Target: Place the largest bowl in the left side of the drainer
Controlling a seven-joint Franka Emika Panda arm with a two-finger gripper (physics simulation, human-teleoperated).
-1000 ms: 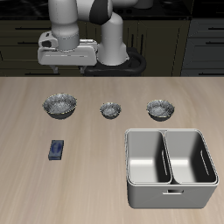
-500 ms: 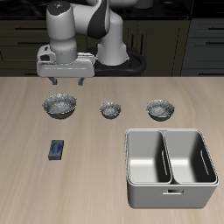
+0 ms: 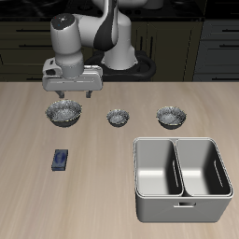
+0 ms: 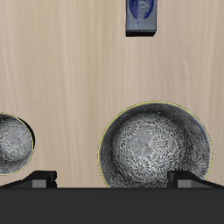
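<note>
The robot's two-finger gripper [image 3: 73, 93] hangs with jaws spread wide, holding nothing, directly above the widest shiny grey-silver speckled bowl [image 3: 64, 113] [image 4: 157, 146]. The light-grey two-compartment metal drainer [image 3: 182, 199] sits well apart, nearer the table's front edge.

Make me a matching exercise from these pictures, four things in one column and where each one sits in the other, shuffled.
Things:
1. largest bowl
2. smallest bowl
3. drainer
4. blue box

Places:
A. nearest the table's front edge, both compartments empty
B. middle of the bowl row
C. right under the tool
D. alone, in front of the largest bowl

Pairs: 1-C, 2-B, 3-A, 4-D
</note>
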